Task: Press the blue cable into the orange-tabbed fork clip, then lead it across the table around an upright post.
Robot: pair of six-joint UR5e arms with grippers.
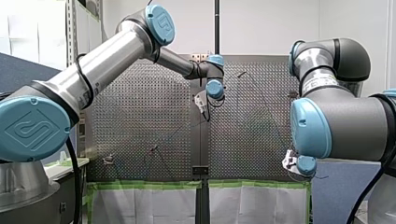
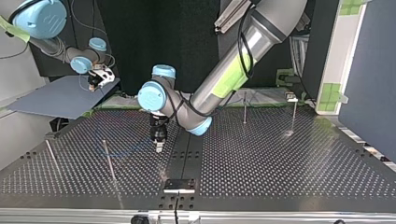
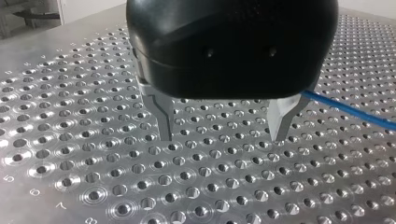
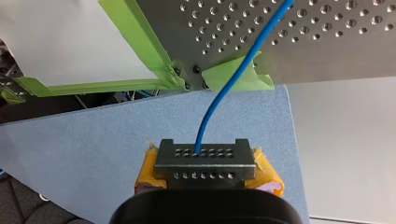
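Note:
The blue cable [image 4: 233,79] runs from the perforated table [image 4: 327,42] down into a grey metal block with rows of holes [image 4: 205,158]. My right gripper [image 4: 208,171] is shut on that block, a yellow pad [image 4: 268,172] on each side, off the table's corner over a grey-blue board. My left gripper [image 3: 223,135] hangs open just above the table, nothing between its metal fingers [image 3: 164,122]. The cable [image 3: 348,109] lies beside one finger. In the top view my left gripper [image 2: 159,143] is near the table's middle and my right gripper [image 2: 98,78] at the far left. I see no orange tab.
Thin upright posts [image 2: 244,108] [image 2: 294,115] [image 2: 110,162] [image 2: 52,157] stand on the table. A small clip [image 2: 290,97] sits by the far right edge. A black plate [image 2: 179,185] lies at the near middle. Green tape [image 4: 140,42] lines the table's edge.

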